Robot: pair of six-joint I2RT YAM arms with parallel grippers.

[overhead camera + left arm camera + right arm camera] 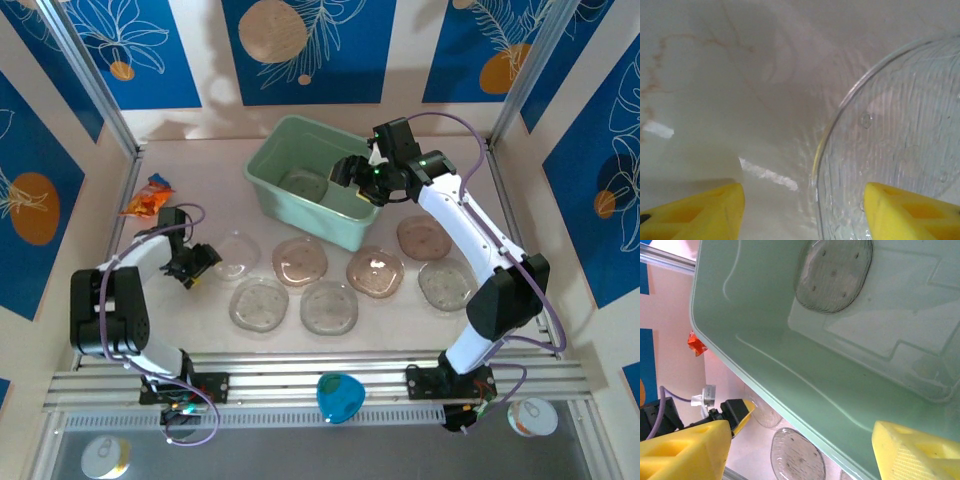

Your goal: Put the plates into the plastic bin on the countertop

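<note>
The pale green plastic bin (300, 212) stands at the back of the countertop (200, 175) with one greyish plate (303, 185) on its floor. Several plates lie in front of it, among them a clear one (236, 254) and pinkish ones (300, 261) (375, 271). My left gripper (195, 262) is low at that clear plate's left edge. In the left wrist view the gripper (805, 215) is open, the clear plate's (900, 150) rim between its fingers. My right gripper (360, 175) hangs open over the bin (790, 340), to the right of the plate inside (834, 275), holding nothing.
An orange snack packet (148, 197) lies at the left near the frame post. A blue cup-like object (340, 397) sits on the metal rail at the near edge. More plates (447, 284) (423, 238) lie under the right arm.
</note>
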